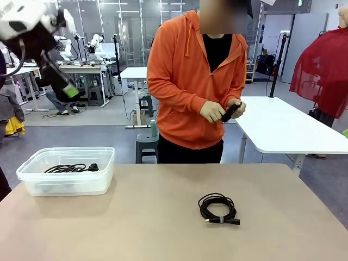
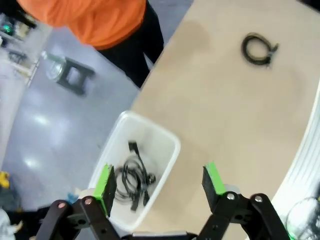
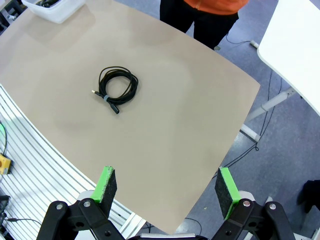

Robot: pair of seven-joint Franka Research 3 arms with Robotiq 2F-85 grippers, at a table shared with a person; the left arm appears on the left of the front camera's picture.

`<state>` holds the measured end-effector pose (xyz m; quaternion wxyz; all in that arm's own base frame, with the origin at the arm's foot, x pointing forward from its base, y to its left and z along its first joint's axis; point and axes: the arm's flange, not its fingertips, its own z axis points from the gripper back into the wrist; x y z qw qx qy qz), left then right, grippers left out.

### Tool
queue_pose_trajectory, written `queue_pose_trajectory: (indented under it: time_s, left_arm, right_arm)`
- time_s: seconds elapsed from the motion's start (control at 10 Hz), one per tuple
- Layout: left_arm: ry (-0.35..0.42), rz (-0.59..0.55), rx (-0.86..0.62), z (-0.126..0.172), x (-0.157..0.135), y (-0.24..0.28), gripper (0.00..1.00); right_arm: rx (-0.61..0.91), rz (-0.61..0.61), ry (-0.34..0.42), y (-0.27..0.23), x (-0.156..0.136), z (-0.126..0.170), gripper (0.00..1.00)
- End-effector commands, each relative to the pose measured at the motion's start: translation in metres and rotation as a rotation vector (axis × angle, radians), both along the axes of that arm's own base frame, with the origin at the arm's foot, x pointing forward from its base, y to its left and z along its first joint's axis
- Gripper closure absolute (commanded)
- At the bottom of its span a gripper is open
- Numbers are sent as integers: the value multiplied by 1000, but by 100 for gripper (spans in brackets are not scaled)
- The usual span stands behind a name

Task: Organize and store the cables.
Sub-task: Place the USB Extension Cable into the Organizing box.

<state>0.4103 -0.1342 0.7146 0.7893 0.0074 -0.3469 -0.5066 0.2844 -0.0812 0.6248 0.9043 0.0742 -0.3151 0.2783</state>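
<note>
Step in hand, I reckon: one bundle stowed, next pick pending. The wide tan tabletop [image 1: 136,228] carries two things. The clear rectangular plastic bin [image 1: 65,185] holds one coiled black cable [image 1: 69,168], nothing else I can make out. A 2nd coiled black cable w/ small tie [image 1: 218,208] lies well right of the bin. Beyond the bin, to its right, a person holds a 3rd black cord [image 1: 230,111]. My left gripper [image 2: 159,181] hangs above the bin, fingers wide, empty. My right gripper [image 3: 165,184] is likewise wide, empty. Next move calls for dropping onto the loose coil, straddling its strands, then carrying it to the bin.
</note>
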Motion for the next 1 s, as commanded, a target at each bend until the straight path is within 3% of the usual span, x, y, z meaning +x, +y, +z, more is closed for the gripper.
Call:
queue_pose_trajectory:
  time_s: [0.0, 0.4, 0.9]
  left_arm:
    - [-87, -62, -53, -20, -36, -18, 12]
    - [-183, -168, -41, -15, -103, -30, 12]
    - [-146, -151, -46, -9, -95, -40, 12]
  right_arm:
    - [-2, 2, -1, -1, -1, -1, 0]
    - [-2, 2, -1, -1, -1, -1, 0]
    - [-2, 2, -1, -1, -1, -1, 0]
